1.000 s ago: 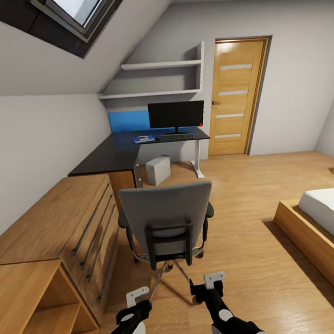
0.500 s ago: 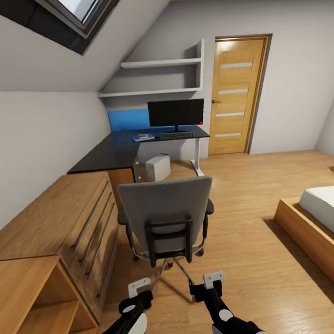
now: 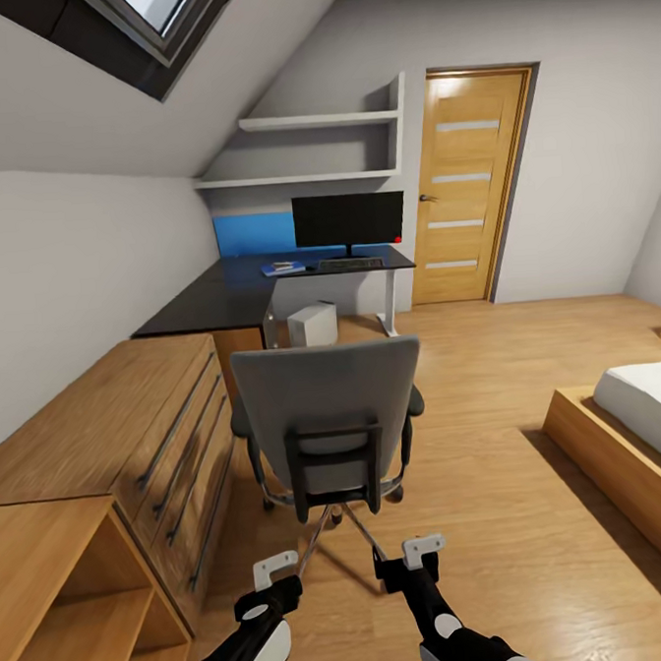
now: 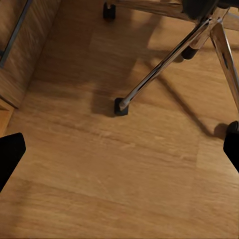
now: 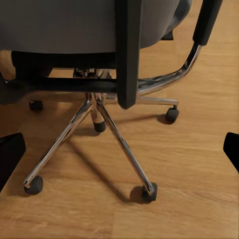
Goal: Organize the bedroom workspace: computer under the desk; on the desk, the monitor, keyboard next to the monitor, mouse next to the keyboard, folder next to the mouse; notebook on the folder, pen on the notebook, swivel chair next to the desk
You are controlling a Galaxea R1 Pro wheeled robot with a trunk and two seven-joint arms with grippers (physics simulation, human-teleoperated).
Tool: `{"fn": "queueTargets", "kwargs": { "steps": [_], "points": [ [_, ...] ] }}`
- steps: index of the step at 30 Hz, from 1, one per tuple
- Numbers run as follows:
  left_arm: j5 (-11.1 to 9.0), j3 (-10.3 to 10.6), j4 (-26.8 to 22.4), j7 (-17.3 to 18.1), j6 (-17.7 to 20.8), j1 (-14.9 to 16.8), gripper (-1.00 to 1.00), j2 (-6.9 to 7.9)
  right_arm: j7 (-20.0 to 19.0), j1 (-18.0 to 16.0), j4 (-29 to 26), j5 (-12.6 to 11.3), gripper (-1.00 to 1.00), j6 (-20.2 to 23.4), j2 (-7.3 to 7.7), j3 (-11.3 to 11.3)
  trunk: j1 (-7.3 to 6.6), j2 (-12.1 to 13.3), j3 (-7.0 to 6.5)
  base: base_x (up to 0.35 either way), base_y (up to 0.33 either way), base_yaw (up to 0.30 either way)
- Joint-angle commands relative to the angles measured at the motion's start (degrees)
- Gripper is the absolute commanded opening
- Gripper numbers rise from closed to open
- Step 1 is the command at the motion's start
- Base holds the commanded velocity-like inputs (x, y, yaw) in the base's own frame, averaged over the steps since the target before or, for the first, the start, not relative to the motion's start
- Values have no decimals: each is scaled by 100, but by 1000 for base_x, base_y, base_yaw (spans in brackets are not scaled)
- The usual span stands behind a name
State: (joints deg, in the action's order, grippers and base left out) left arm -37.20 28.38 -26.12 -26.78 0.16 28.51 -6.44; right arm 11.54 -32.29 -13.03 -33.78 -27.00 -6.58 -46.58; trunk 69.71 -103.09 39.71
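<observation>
Now, in the head view, the swivel chair (image 3: 326, 424) fills more of mid-frame than a second ago, so you've lowered your body; the desk (image 3: 231, 296) sits upper centre. Both wrist views show spread fingers, empty, near its chrome base (image 5: 94, 124)

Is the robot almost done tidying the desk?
Nearly. The monitor, keyboard and blue folder sit on the desk; the computer is beneath. Left gripper and right gripper, both empty, are behind the swivel chair, which is not at the desk yet.
</observation>
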Motion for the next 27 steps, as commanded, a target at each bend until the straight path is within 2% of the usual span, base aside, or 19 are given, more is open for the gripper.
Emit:
{"fn": "queueTargets", "kwargs": {
  "steps": [1,9,14,18,24,27],
  "points": [
    [-41,48,-7,-47,2,5,100,5,42,-6,2,-21,100,-18,0,-52,22,-44,24,0,0,0],
    [-41,50,-7,-47,-1,5,100,-5,34,-6,2,-15,100,-32,-2,-58,198,-365,168,0,0,0],
    [-41,46,-7,-40,-37,5,100,1,16,-6,2,-15,100,-28,-2,-60,198,-365,168,0,0,0],
    [-41,45,-1,-39,-139,5,100,4,-176,-6,8,-8,100,0,-3,-66,198,-365,168,18,0,0],
    [-40,51,1,-31,-183,5,100,3,-543,-6,99,-6,100,22,-7,-68,198,-365,168,206,0,0],
    [-41,52,2,-30,-187,5,100,3,-588,-6,153,-6,100,25,-7,-72,198,-365,168,165,0,0]
  ]
}}
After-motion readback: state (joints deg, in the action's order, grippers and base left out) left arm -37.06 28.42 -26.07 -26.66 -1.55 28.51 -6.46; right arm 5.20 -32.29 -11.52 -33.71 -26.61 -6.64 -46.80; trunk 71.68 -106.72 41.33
